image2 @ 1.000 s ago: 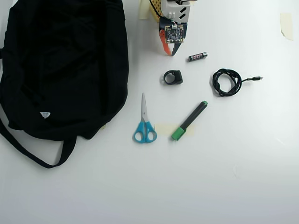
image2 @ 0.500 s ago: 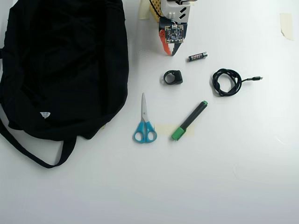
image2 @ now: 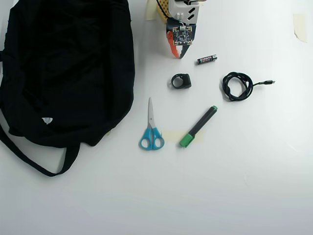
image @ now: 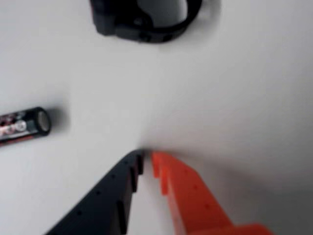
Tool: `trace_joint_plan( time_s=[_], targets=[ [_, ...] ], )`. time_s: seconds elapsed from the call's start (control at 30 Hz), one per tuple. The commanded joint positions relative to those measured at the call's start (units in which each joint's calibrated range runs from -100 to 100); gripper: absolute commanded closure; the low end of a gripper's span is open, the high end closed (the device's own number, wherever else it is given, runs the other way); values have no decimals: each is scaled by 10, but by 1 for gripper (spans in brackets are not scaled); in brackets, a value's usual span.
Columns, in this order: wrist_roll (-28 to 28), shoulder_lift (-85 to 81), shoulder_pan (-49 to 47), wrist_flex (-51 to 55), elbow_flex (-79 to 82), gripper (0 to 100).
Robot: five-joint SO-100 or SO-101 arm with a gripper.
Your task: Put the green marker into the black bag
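The green marker (image2: 197, 127), black barrel with a green cap, lies slanted on the white table in the overhead view, right of the blue-handled scissors (image2: 151, 128). The black bag (image2: 63, 73) fills the upper left of that view, its strap trailing toward the lower left. My gripper (image2: 178, 55) is at the top centre, far from the marker, with its orange and black fingers together and empty. In the wrist view the gripper (image: 145, 157) points at bare table. The marker and bag are out of the wrist view.
A small black battery (image2: 207, 59) (image: 22, 126) lies just right of the gripper. A black ring-shaped object (image2: 181, 81) (image: 146, 19) sits below it. A coiled black cable (image2: 238, 85) lies at the right. Tape pieces (image2: 299, 25) are stuck to the table.
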Motion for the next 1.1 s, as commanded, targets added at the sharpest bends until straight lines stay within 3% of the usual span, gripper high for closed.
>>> trace_joint_plan(
  time_s=[0.0,0.7,1.07],
  targets=[
    [0,-2,2,3,14,98],
    [1,-2,-2,-5,7,98],
    [1,11,-2,-12,-108,98]
  ],
)
